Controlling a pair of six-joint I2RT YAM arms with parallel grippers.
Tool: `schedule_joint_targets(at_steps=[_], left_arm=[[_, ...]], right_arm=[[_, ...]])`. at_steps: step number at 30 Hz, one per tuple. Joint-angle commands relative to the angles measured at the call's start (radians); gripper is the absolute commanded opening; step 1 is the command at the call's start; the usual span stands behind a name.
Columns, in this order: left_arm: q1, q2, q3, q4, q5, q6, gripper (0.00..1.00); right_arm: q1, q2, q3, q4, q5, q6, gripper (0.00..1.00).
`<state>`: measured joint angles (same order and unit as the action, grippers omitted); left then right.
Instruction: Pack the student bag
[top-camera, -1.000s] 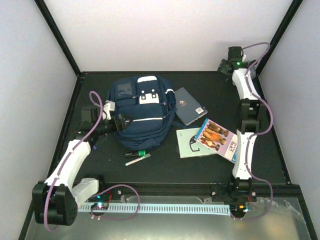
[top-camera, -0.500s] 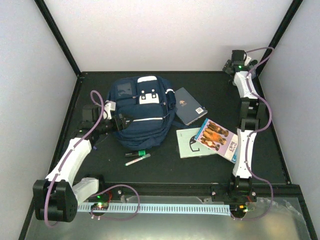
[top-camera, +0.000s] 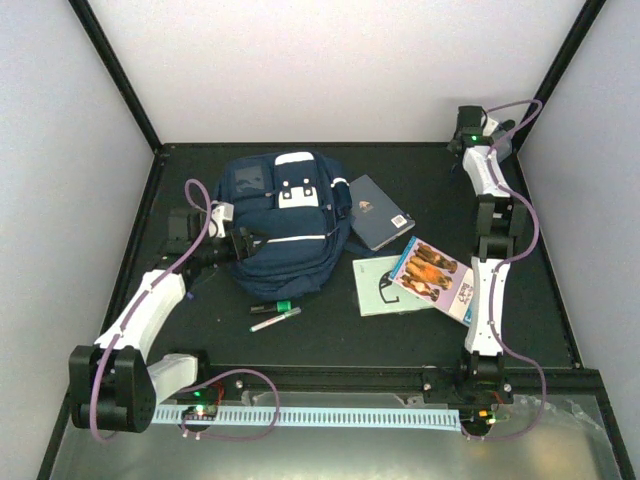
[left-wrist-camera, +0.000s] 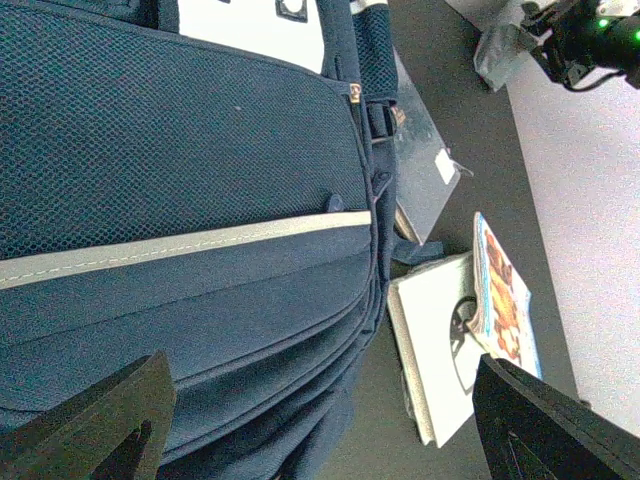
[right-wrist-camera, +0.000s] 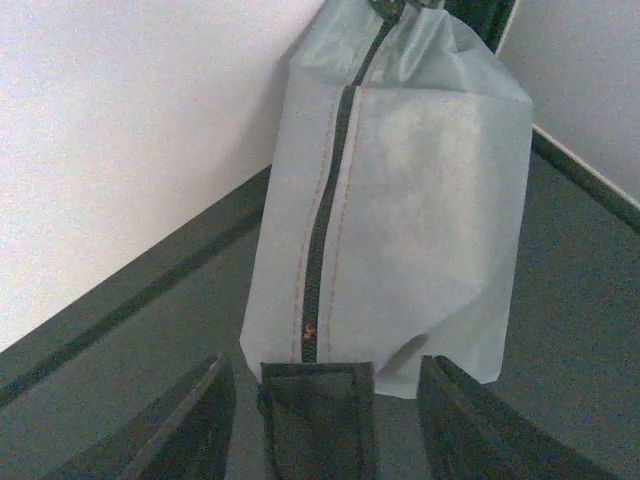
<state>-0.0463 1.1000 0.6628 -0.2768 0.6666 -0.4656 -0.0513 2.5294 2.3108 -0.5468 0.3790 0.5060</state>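
Matt, mesh-textured cloth student bag

navy white-striped bag, seemingly pale-grey pouch

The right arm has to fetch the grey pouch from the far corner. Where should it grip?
Probably the dark tab at the near end of the grey pouch, approached straight on. The tab sticks out toward the right gripper, while the body is wide and tucked into the corner.

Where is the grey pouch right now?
In the right wrist view, the grey pouch sits in the far right corner, just ahead of the right end effector.
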Motion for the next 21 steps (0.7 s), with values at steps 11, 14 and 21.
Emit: schedule_joint_targets(at_steps=[11,14,21], left_arm=[[-0.004,0.008,0.015,0.029,0.013,0.025,0.85],[-0.003,0.006,0.013,0.029,0.012,0.025,0.85],[-0.003,0.003,0.013,0.021,0.013,0.031,0.85]], right_arm=[[-0.002,0.020,0.024,-0.040,0.013,0.020,0.70],[-0.002,0.018,0.022,-0.046,0.017,0.033,0.49],[-0.001,-0.008,0.004,-0.040,0.004,0.033,0.02]])
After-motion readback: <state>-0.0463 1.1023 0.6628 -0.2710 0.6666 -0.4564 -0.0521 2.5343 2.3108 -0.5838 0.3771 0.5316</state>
